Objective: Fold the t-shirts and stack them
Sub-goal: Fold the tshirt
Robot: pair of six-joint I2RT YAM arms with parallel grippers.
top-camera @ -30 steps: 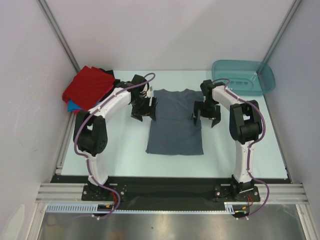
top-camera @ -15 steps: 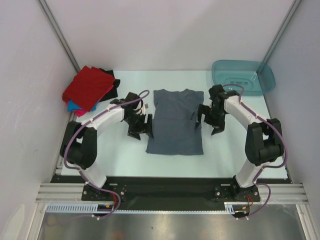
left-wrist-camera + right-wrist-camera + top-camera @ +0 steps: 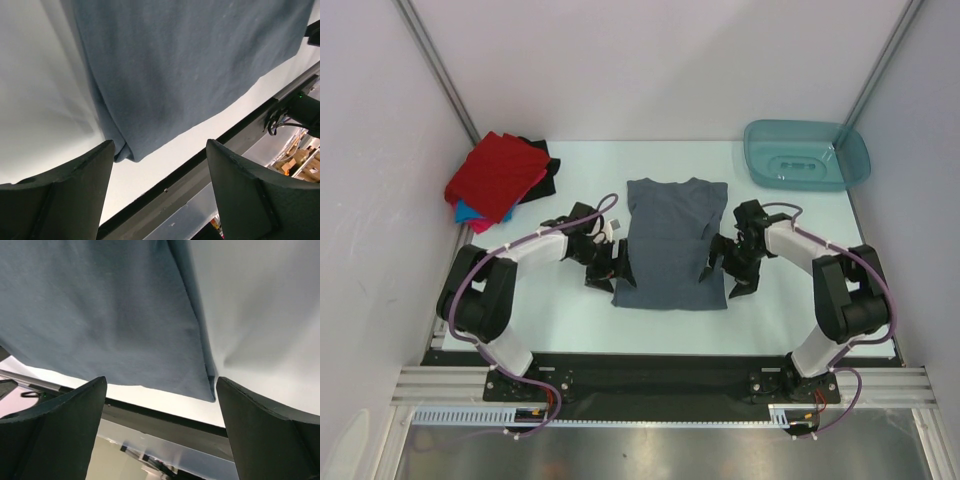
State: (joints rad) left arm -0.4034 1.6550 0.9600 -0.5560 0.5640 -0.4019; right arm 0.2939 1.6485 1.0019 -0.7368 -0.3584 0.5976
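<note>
Hovering low beside the grey shirt (image 3: 670, 245), my left hand (image 3: 603, 272) stands open at its lower-left corner and my right hand (image 3: 728, 275) open at the lower-right, neither gripping anything. Only the overhead view shows the pile of shirts (image 3: 498, 178), red on top, at upper left; my wrist views show just the hem corners. The grey shirt lies flat mid-desk (image 3: 570, 320), neck toward the frame's top, its long axis running top to bottom.
</note>
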